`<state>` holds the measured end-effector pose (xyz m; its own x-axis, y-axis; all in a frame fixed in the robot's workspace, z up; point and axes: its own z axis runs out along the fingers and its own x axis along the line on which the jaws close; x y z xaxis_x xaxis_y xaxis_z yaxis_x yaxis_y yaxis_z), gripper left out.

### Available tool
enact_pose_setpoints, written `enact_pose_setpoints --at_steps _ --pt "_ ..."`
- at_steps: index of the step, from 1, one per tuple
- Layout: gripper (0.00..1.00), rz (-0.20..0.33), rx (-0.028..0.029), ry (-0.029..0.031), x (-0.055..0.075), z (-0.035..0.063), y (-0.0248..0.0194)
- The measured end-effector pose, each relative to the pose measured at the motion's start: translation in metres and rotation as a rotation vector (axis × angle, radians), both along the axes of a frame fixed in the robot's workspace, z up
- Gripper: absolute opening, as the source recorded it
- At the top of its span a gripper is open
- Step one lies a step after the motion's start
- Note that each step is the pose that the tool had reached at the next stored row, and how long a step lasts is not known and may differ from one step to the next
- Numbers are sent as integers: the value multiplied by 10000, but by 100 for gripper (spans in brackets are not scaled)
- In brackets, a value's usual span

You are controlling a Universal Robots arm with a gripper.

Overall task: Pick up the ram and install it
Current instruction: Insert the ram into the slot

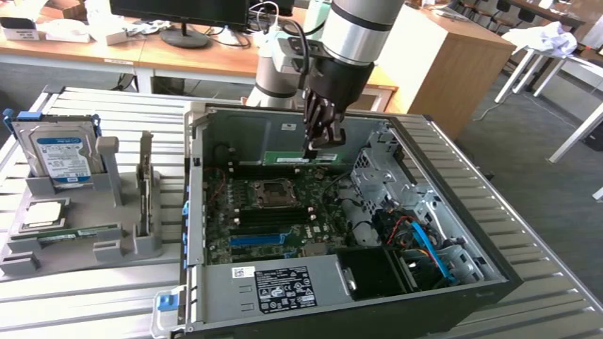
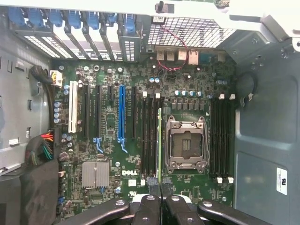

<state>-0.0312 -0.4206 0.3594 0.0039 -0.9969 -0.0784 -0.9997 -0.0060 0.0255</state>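
One ram (image 1: 282,157) is clenched in your gripper (image 1: 317,148), the jaws closed tight on its upper edge. In the exterior view you see the arm reaching down into the open case (image 1: 490,268). The stick hangs level, long edge down, near the case's far wall and over the far part of the motherboard (image 1: 254,226). From that view you cannot tell whether its lower edge touches the board or hangs clear.

From the wrist view you look straight down on the ram (image 2: 160,140), so it shows as a thin green line running away from the gripper (image 2: 161,190). The two black fingers (image 2: 146,211) pinch it from either side. The line lies between a bank of black slots (image 2: 150,136) and the socket (image 2: 185,143), just beside the slot nearest the socket and parallel to it. A second bank (image 2: 220,136) lies on the socket's other side, with white latches at its ends. Further from the socket, a blue slot (image 2: 122,115) and a white slot (image 2: 72,108) run the same way.

On the exterior view's left, a grey tray (image 1: 141,247) sits on the slatted table (image 1: 75,304) beside the case. It holds a hard drive (image 1: 64,159) standing on edge, a card (image 1: 146,183) upright, and a spare stick (image 1: 70,234) standing on its long edge near its front.
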Motion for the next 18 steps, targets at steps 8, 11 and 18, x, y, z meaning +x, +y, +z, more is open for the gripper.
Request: enact_pose_setpoints --at_steps 8,11,18 --pt "12 0 0 0 0 -15 0" --pt "12 0 0 0 0 -30 0" --pt "12 0 0 1 0 -53 0"
